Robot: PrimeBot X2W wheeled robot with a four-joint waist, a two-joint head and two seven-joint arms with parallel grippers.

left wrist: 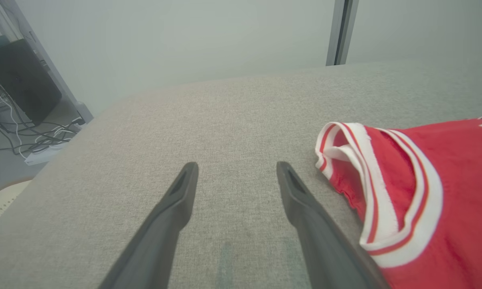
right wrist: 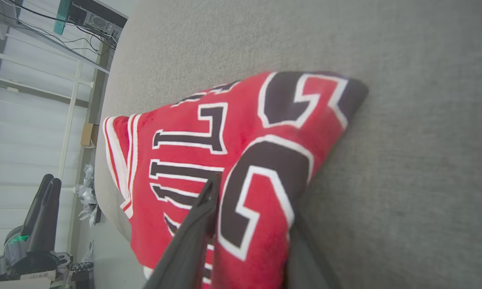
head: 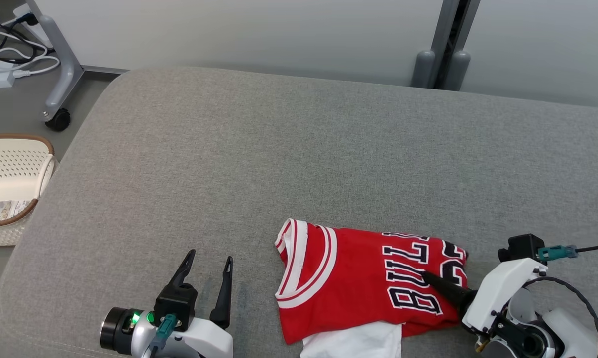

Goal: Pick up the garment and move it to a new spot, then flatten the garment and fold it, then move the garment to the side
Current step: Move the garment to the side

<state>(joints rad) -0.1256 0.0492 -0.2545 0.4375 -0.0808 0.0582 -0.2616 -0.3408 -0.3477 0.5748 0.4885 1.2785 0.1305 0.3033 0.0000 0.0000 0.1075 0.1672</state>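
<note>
- Checking: where's the garment?
- Folded on your grey cushion, near its front edge.
- And the grippers?
- Your right gripper pinches its right fold, one finger on top. Your left gripper lies spread beside its left end, apart.

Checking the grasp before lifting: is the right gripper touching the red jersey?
Touching. Right wrist view: the right gripper straddles the red jersey, its cloth draped over one finger.

Grey fabric bench with one thing on it.
A folded red jersey lies flat at the near right.
</note>
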